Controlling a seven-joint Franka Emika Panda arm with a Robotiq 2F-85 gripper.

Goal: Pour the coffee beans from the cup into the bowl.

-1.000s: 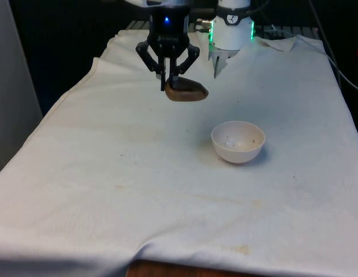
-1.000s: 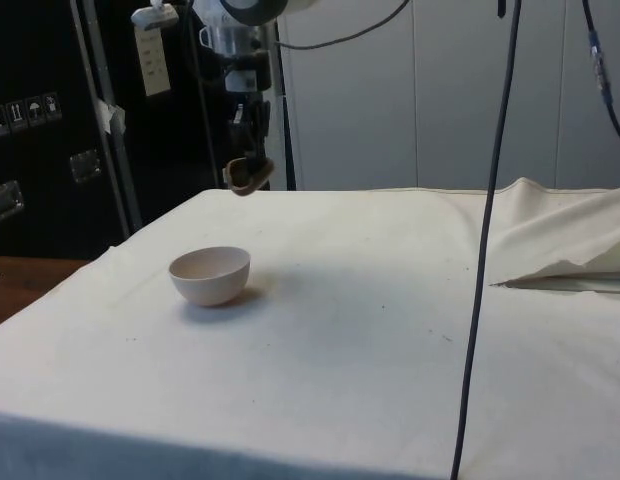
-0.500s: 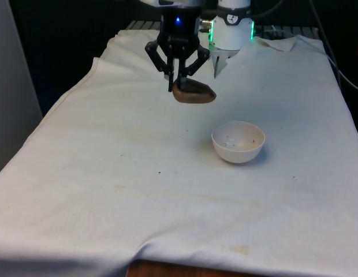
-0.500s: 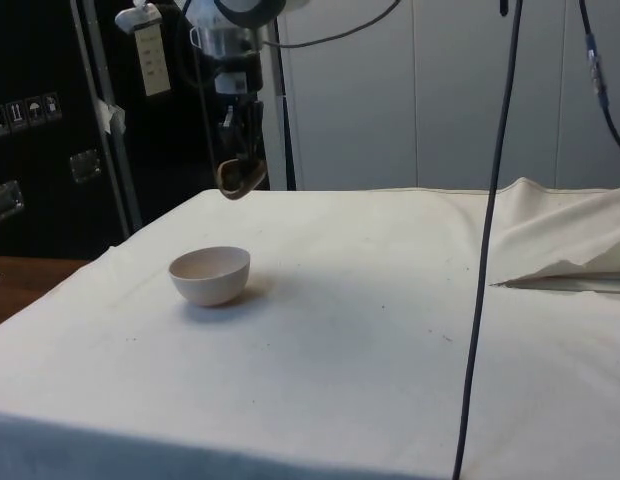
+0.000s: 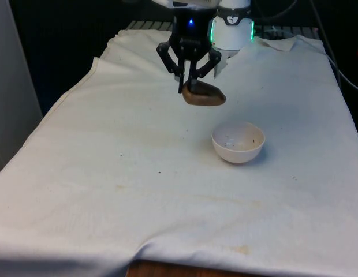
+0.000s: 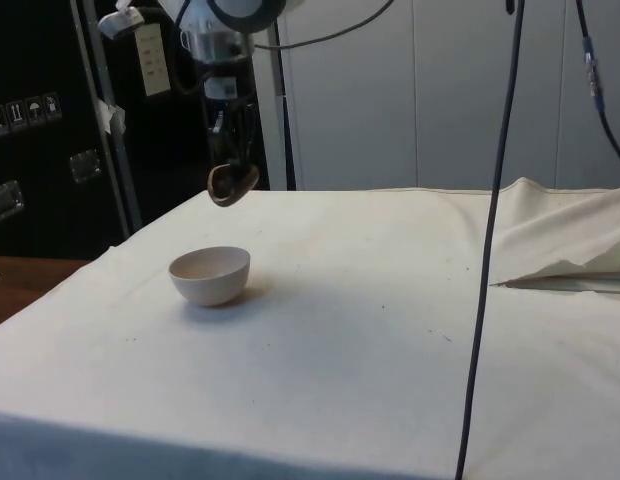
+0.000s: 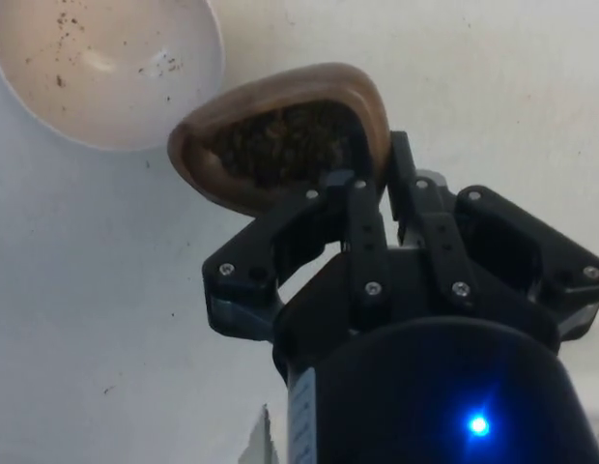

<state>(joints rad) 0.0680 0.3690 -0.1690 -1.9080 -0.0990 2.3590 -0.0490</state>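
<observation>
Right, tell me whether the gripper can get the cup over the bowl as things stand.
Probably yes. The gripper holds the brown cup in the air, short of the white bowl, and only bare cloth lies between them.

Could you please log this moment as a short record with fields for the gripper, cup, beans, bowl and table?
gripper: shut on the cup's rim, raised above the table
cup: brown, held in the air, not yet over the bowl
beans: dark, inside the cup
bowl: white, upright on the cloth, a few dark specks inside
bowl position: toward the front view's right of the cup, nearer the camera
table: covered by a white cloth, lightly stained
</observation>
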